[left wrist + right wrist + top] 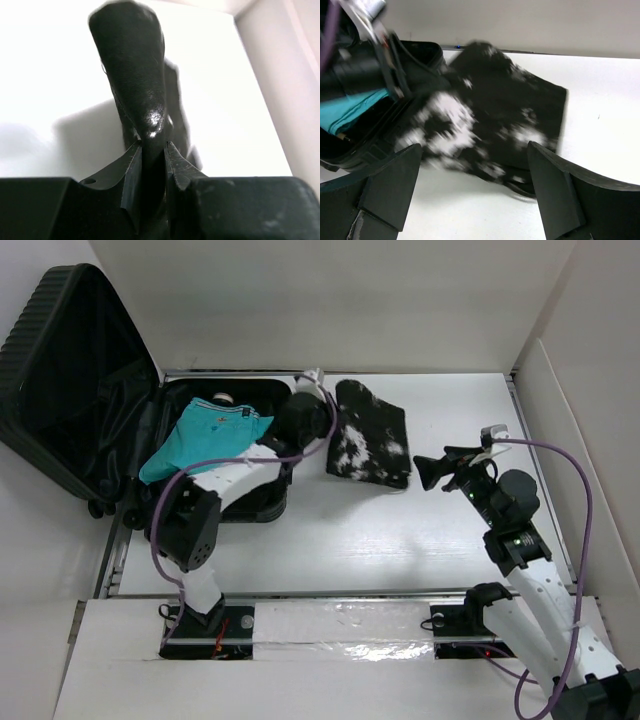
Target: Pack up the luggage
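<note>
The luggage (pixel 70 370) lies open at the far left, its ribbed lid tilted back. A folded teal garment (pixel 205 435) rests in its lower half (pixel 415 60). Just right of it, a black garment with white blotches (pixel 375 435) hangs above the white table. My left gripper (pixel 333 418) is shut on this garment's left edge, and in the left wrist view the black cloth (pixel 132 65) rises from between the closed jaws (pixel 153 147). My right gripper (pixel 430 468) hovers open to the right of the garment (pixel 495 115), its fingers (pixel 390 185) wide apart and holding nothing.
White walls (pixel 560 390) enclose the table at the back and right. A metal rail (pixel 330 595) runs along the near edge in front of the arm bases. Purple cables (pixel 585 510) loop along both arms.
</note>
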`<state>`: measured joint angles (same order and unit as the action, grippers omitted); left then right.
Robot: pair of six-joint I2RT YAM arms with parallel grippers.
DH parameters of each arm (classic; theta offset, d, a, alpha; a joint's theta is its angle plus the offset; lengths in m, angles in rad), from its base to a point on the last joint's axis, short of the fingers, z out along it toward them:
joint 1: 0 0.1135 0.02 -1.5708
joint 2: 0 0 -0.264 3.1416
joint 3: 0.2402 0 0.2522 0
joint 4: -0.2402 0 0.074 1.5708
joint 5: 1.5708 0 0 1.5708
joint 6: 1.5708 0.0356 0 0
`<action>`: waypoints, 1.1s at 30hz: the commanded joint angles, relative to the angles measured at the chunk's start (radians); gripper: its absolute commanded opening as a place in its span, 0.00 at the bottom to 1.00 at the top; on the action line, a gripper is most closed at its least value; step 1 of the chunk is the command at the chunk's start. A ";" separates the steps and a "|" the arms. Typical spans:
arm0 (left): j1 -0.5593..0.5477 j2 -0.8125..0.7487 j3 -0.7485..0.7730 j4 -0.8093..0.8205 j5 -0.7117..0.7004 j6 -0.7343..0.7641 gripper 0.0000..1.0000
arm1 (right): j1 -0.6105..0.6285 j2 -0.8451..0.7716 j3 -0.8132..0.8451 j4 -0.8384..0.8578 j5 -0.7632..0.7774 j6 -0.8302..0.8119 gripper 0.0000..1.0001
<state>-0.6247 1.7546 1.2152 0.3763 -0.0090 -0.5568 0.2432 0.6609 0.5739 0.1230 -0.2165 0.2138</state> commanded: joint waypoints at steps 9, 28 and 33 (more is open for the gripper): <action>0.456 -0.240 0.236 -0.253 0.152 0.179 0.00 | 0.033 -0.053 0.026 0.003 0.016 -0.013 0.92; 0.927 -0.389 -0.123 -0.224 0.153 0.143 0.00 | 0.053 -0.072 0.032 -0.016 0.016 -0.034 0.93; 0.927 -0.408 -0.131 -0.301 0.077 0.124 0.00 | 0.053 -0.072 0.035 -0.017 0.013 -0.034 0.93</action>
<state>0.2882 1.4162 1.0756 0.0444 0.1528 -0.4225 0.2897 0.5915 0.5743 0.0849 -0.1986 0.1959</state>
